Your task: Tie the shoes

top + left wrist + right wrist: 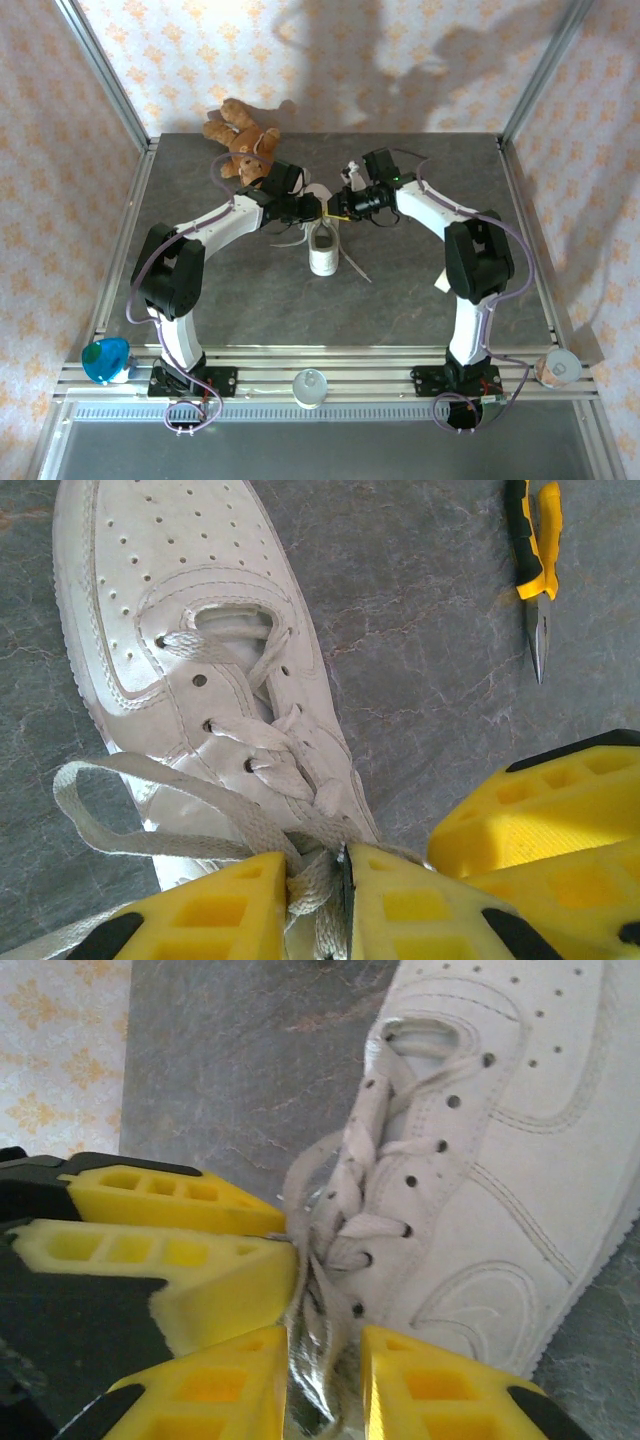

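**Sneaker** (322,250): single, white, at the middle of the bench (400,300), toe toward the far edge.
**Laces** (255,735): white; one loose loop lies on the bench beside the sneaker.
**Left end effector** (318,900): almost closed, pinching the laces at the sneaker's ankle end.
**Right end effector** (325,1390): narrowly parted, around a bunch of laces, just beside the left one.
**Bear** (242,135): brown, at the far edge, left of middle.
**Pliers** (535,550): yellow-handled, on the bench, apart from the sneaker.
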